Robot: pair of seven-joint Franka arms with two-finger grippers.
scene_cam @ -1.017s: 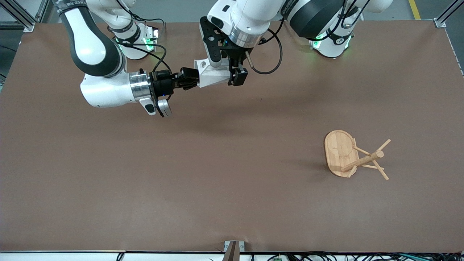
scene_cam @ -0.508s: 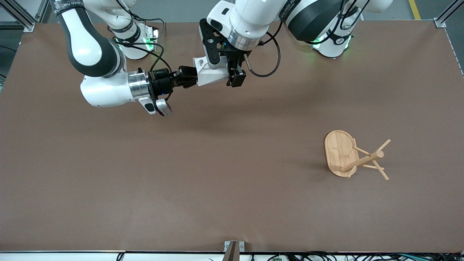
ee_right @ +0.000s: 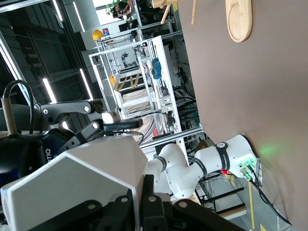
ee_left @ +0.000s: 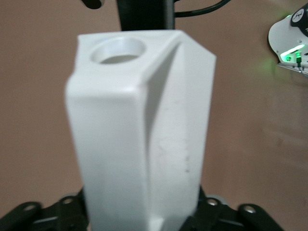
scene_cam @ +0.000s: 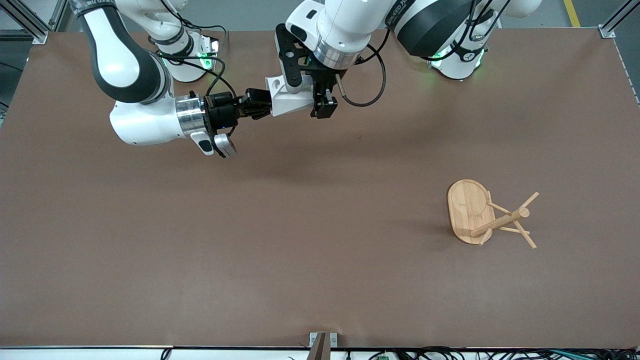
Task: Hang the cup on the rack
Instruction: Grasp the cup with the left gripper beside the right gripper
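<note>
The white faceted cup [scene_cam: 292, 102] hangs on its side in the air over the part of the table near the arms' bases. My right gripper [scene_cam: 262, 105] reaches in level from the right arm's end and is shut on the cup's thin wall [ee_right: 72, 187]. My left gripper [scene_cam: 306, 100] comes down from above, its fingers hugging both sides of the cup's body [ee_left: 139, 144]. The handle's round hole [ee_left: 119, 50] points toward the left gripper. The bamboo rack [scene_cam: 467, 210] stands on its oval base toward the left arm's end, nearer the front camera, well apart from both grippers.
The brown table top [scene_cam: 300, 240] is bare between the cup and the rack. A small metal bracket [scene_cam: 322, 340] sits at the table's edge nearest the front camera. The arms' bases [scene_cam: 455, 60] stand along the table's edge farthest from that camera.
The cup and both grippers have barely moved. The rack has not moved.
</note>
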